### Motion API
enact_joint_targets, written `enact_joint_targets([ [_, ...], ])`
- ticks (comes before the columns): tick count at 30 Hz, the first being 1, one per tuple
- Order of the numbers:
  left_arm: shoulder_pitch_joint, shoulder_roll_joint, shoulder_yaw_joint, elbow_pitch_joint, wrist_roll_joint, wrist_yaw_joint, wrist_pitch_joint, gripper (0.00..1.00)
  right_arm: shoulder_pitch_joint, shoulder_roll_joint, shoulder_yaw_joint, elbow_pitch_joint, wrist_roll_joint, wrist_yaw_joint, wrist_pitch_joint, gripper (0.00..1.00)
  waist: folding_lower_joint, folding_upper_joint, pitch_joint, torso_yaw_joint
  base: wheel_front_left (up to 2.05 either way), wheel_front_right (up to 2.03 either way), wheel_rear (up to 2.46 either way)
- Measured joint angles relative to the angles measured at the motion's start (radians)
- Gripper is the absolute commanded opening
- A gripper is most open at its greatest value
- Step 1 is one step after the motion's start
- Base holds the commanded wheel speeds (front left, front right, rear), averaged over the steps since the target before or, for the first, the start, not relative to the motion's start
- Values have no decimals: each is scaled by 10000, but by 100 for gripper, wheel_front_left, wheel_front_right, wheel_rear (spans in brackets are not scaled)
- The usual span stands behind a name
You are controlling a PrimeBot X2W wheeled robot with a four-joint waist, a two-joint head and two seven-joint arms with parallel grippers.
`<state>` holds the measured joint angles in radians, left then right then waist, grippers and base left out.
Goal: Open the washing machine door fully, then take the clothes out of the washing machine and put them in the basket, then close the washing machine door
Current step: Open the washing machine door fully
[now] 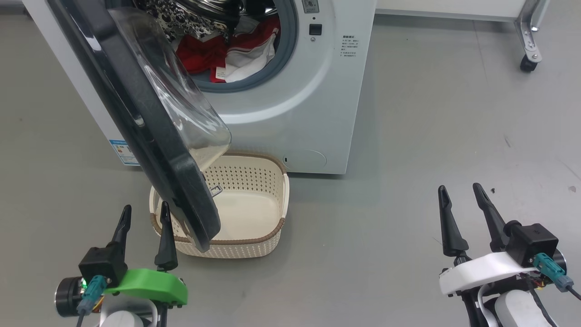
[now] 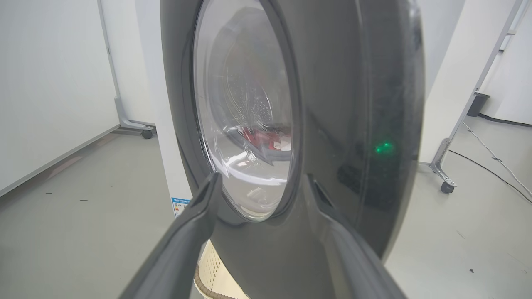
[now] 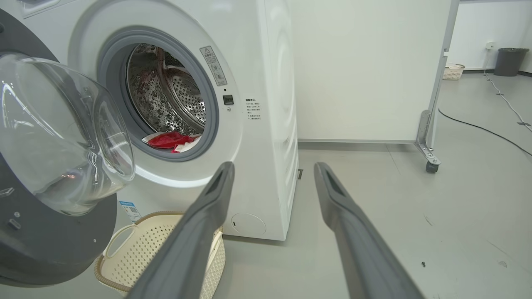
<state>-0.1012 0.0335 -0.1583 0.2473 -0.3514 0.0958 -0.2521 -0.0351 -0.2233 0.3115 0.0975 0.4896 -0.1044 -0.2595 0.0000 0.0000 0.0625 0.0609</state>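
The white washing machine (image 1: 313,113) stands at the top of the head view. The washing machine door (image 1: 136,113), a black ring with a bulging glass bowl, stands partly open and hangs out over the basket (image 1: 285,200). The red and white clothes (image 1: 204,54) lie in the drum mouth. The cream basket is empty, on the floor against the machine's front. My left gripper (image 1: 145,209) is open, close before the door's outer face (image 2: 353,104), touching nothing. My right gripper (image 1: 459,188) is open over bare floor, well right of the machine. The right wrist view shows the clothes (image 3: 168,140) and the basket (image 3: 137,249).
A wheeled frame with a caster (image 1: 529,63) stands right of the machine. Farther back in the right wrist view are a dark bin (image 3: 509,61), a small pale basket (image 3: 453,71) and a cable (image 3: 478,128) on the floor. Grey floor spreads to the right.
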Motion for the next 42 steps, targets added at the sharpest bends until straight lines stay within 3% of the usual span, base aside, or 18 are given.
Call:
enact_joint_targets([
  [22,0,0,-19,44,21,0,0,100,198,278,-347,35,-190,299,0,100,0,0,-29,52,0,0,0],
  [23,0,0,-23,52,23,0,0,94,204,290,-355,44,-194,322,0,100,0,0,-31,54,0,0,0],
  [24,0,0,-35,65,25,0,0,52,208,305,-362,48,-222,326,0,100,0,0,-32,56,0,0,0],
  [26,1,0,-56,102,98,-2,0,0,221,339,-380,48,-267,330,0,100,0,0,-30,58,0,0,0],
  [42,-8,0,215,-58,372,-86,0,0,236,554,-514,180,-453,589,0,100,0,0,-59,55,0,0,0],
])
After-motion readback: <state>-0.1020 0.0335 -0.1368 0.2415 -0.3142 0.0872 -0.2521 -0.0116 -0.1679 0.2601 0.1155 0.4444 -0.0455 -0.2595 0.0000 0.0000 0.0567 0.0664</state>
